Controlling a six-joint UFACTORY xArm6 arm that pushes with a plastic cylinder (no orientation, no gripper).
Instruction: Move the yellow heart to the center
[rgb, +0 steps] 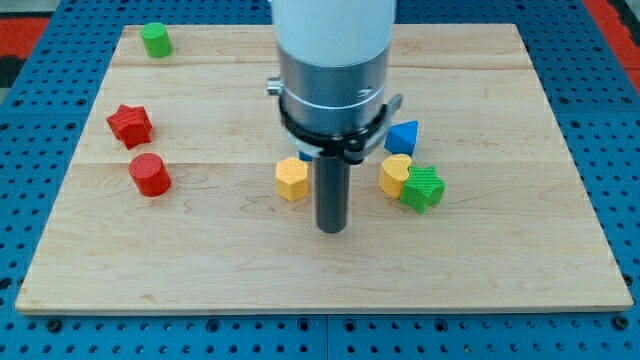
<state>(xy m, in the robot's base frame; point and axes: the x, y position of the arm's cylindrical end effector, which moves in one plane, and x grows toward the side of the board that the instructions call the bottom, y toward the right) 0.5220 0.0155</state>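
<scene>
Sitting right of my tip (331, 229): yellow heart (395, 174).

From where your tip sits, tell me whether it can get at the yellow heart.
Probably yes: my tip sits left of the yellow heart, with bare board between them.

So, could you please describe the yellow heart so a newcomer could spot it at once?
On the wooden board, look right of my tip to the three-block cluster. The yellow heart sits between the blue block above it and the green block touching its right side. The other yellow block stands alone, left of my tip.
</scene>
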